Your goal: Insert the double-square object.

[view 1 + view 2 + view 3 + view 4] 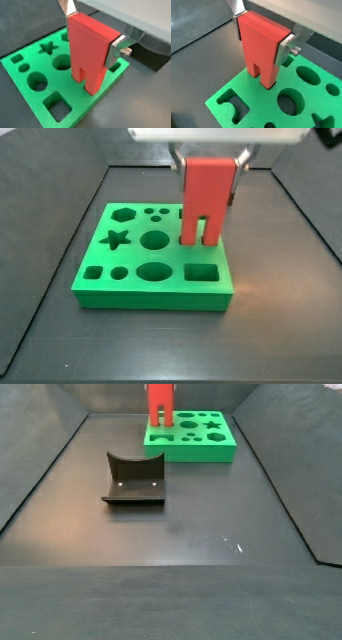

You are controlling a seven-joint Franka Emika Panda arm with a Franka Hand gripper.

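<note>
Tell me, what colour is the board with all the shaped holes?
Green, clearest in a side view; the tool holds the red double-square object above it.

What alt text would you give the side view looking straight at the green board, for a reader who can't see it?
The gripper holds a tall red two-pronged block upright by its top, its prongs down at the right part of a green board with shaped holes. The board lies on a dark floor; star, round and square holes show.

Lab test rig: dark walled enclosure (80, 524), fixture (134, 480).
</note>
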